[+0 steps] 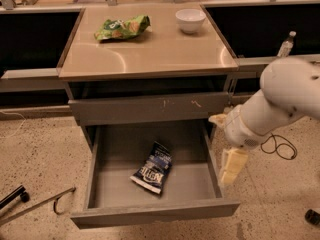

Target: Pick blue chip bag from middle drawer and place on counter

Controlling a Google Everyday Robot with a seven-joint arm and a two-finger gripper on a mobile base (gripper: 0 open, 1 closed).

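Note:
The blue chip bag lies flat on the floor of the open middle drawer, near its centre, dark navy with white lettering. The beige counter tops the cabinet above it. My white arm comes in from the right, and my gripper hangs pointing down beside the drawer's right wall. It is to the right of the bag, apart from it, and holds nothing that I can see.
A green chip bag and a white bowl sit at the back of the counter. The scratched drawer front above is closed. A water bottle stands on the right ledge. A cable lies on the floor at right, and a metal frame at left.

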